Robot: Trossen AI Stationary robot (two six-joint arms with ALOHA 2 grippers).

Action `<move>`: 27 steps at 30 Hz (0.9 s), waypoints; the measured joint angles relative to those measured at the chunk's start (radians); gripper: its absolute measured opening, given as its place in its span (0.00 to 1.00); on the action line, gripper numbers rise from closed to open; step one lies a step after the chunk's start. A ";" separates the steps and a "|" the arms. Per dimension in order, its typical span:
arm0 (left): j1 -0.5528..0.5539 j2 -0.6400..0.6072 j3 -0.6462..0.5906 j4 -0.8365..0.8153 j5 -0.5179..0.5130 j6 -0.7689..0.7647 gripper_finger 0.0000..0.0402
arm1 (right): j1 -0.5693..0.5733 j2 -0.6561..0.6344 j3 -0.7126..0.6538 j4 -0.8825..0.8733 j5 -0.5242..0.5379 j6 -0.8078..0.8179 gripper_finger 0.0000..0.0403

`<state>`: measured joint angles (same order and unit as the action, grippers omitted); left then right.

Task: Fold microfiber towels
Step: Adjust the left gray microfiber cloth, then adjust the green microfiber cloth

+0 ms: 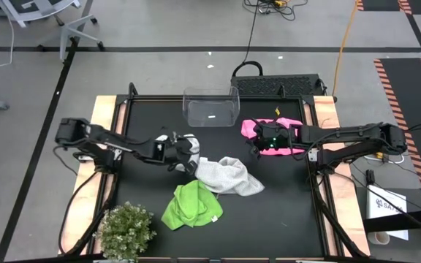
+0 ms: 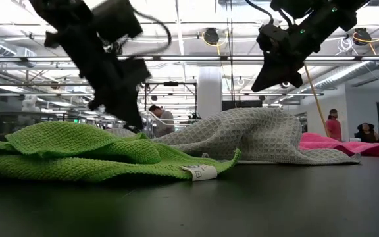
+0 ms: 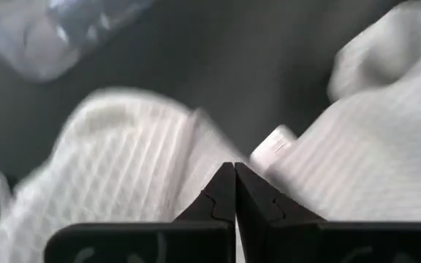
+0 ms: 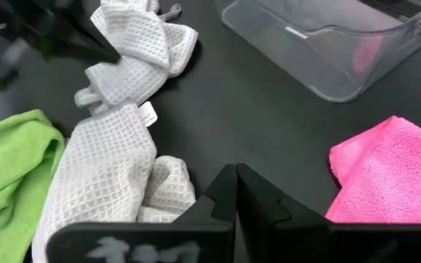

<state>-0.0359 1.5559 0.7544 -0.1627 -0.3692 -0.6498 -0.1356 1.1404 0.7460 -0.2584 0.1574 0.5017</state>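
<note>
A crumpled white towel (image 1: 188, 140) lies on the black table left of centre. My left gripper (image 1: 185, 159) is shut, with its tips low over that towel (image 3: 123, 161). A second white towel (image 1: 229, 175) lies bunched at the middle, and a lime green towel (image 1: 192, 204) lies in front of it. A pink towel (image 1: 283, 124) lies at the right. My right gripper (image 1: 256, 151) is shut and empty, raised above the table (image 2: 258, 82) beside the pink towel's left edge (image 4: 386, 175). My left gripper has its shut fingertips (image 3: 234, 169) pointing slantwise down at the white towel's crumpled top. No cloth shows between the fingers. I cannot tell whether the tips touch the towel.
A clear plastic bin (image 1: 210, 106) stands at the far middle of the table. A small green bushy plant (image 1: 126, 230) stands at the near left corner. Bare black table (image 1: 283, 204) lies at the near right. People show in the room behind the table (image 2: 334, 122).
</note>
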 joint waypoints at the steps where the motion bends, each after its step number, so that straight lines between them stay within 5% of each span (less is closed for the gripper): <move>1: 0.004 0.018 0.000 -0.023 0.005 -0.021 0.00 | 0.000 0.000 0.000 0.000 0.000 0.002 0.00; 13: 0.035 -0.013 0.044 -0.592 -0.020 -0.211 0.00 | 0.000 0.000 0.000 -0.002 -0.002 0.002 0.00; 17: 0.006 -0.112 0.129 -0.585 -0.002 -0.065 0.00 | 0.000 0.000 0.000 -0.008 -0.003 0.001 0.00; 21: -0.058 -0.166 0.202 -0.488 0.163 0.121 0.00 | 0.000 0.000 0.000 -0.009 -0.003 -0.001 0.00; 27: -0.183 -0.115 0.197 -0.357 0.266 0.133 0.00 | 0.000 0.000 0.000 -0.009 -0.004 -0.010 0.00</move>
<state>-0.2188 1.4413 0.9516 -0.5199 -0.1031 -0.5173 -0.1352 1.1404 0.7460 -0.2674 0.1533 0.4913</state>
